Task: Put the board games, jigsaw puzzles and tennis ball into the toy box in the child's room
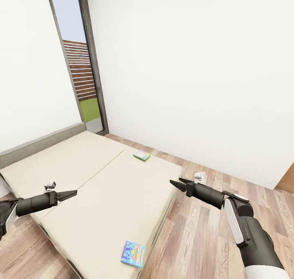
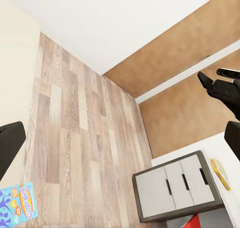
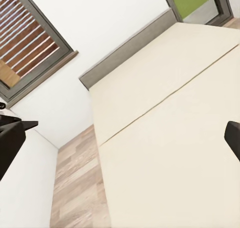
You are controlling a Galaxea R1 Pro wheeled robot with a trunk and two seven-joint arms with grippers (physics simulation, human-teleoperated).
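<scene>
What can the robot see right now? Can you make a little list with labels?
room: white walls, wood plank floor, tall window
bed: beige mattress, grey headboard
blue game: flat on the bed's near corner
green game: flat near the bed's far edge
left pincer: over the bed, holding nothing, jaws look nearly closed
right pincer: beside the bed, over the floor, holding nothing, slightly open
cabinet: grey, seen from the left wrist

Beige bed (image 3: 165, 138), grey headboard (image 3: 125, 50), window (image 3: 30, 43)

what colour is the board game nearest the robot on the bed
Blue board game with purple and white art, clearest in the head view.
</scene>
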